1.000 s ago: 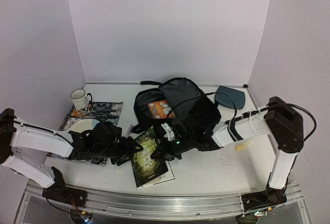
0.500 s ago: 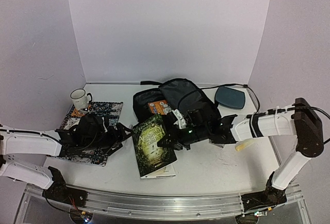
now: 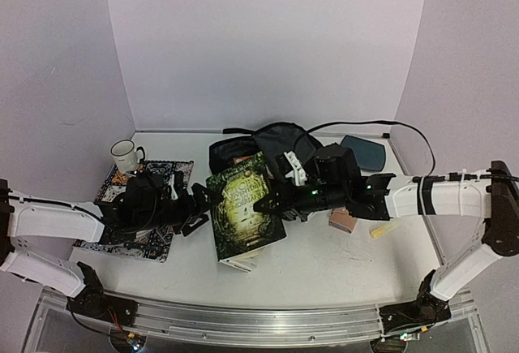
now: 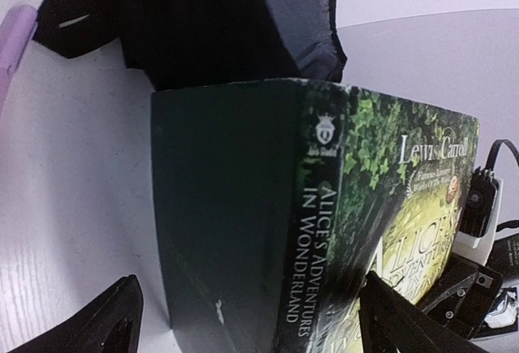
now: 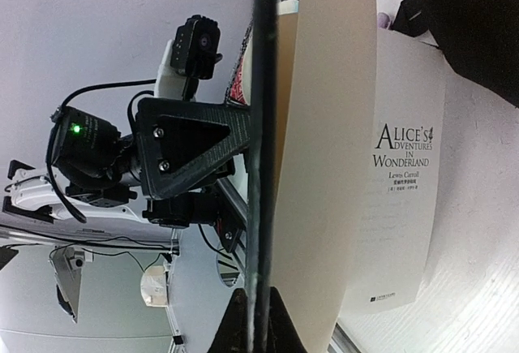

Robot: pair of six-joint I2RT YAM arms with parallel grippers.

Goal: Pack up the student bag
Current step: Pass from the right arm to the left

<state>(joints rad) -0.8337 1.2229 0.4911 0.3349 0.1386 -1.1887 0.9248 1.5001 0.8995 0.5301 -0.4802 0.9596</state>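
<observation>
**A:** Since the white table (image 3: 340, 268) is the biggest thing, what lies on it?

**B:** At the far centre lies the student bag (image 3: 272, 140), black and slumped, with a grey-lined flap showing. The right arm and a book hide its near side.

**A:** Which book?

**B:** It is a paperback, "Alice's Adventures in Wonderland" (image 3: 243, 207), just near of the bag and a little left of centre. Its green front cover is lifted and tilted. The pages hang beneath, with the title page showing.

**A:** What else, going down in size?

**B:** A patterned placemat (image 3: 162, 170) lies at the left, partly under the left arm. A blue-grey tray (image 3: 366, 152) sits far right, just beside the bag. A white mug (image 3: 124, 155) stands at the placemat's far left corner.

**A:** And the pincers?

**B:** The right pincer (image 5: 255, 320) is closed tight on the edge of the book's front cover and holds it up. The left pincer (image 4: 259, 320) is spread wide, with a finger on either side of the spine. It grips nothing.

**A:** What are the smallest things?

**B:** A tan block (image 3: 343, 221) lies just near of the right forearm. A pale yellow stick (image 3: 381, 230) lies to its right.
</observation>
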